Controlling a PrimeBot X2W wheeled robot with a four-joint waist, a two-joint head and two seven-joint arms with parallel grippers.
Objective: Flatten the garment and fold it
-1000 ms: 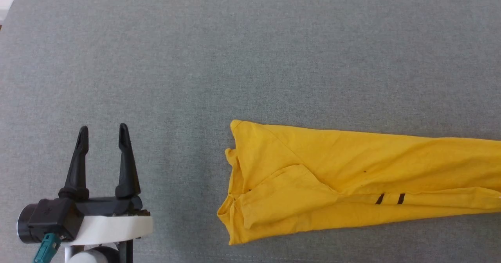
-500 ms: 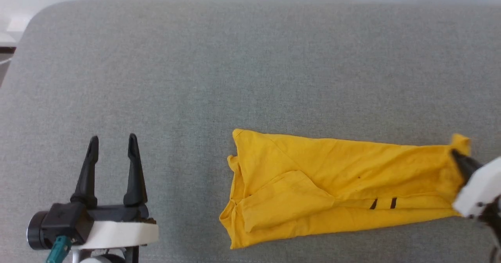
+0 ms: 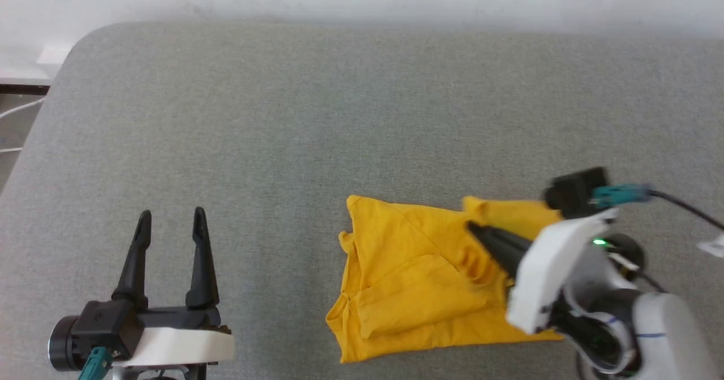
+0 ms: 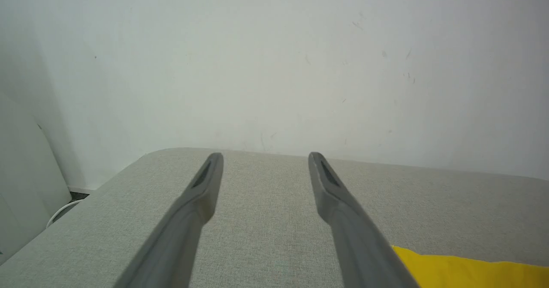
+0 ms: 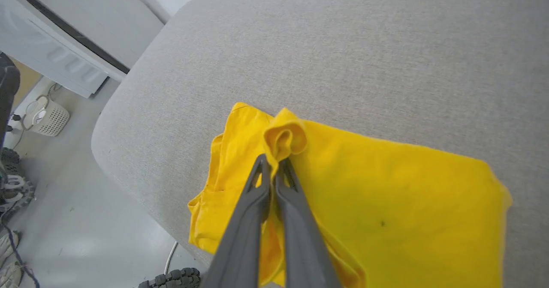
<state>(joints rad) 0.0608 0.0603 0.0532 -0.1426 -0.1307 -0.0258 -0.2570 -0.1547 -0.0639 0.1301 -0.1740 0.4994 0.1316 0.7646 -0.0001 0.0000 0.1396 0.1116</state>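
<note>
On the grey pad [image 3: 271,120], right of centre: the shirt [image 3: 407,278] lies half folded. My right gripper [image 3: 472,228] is clamped on one end, held above the rest. I'd keep low, match edges, then release. Left gripper [image 3: 169,217] idle, jaws apart.

The left hand [image 3: 171,215] and right hand [image 3: 473,229] are each showing two long, tapering black fingers [image 3: 198,255] on a white wrist shell [image 3: 546,272] — teal connectors [image 3: 619,194] are plugging in, and a green light [image 3: 598,242] is glowing.
</note>
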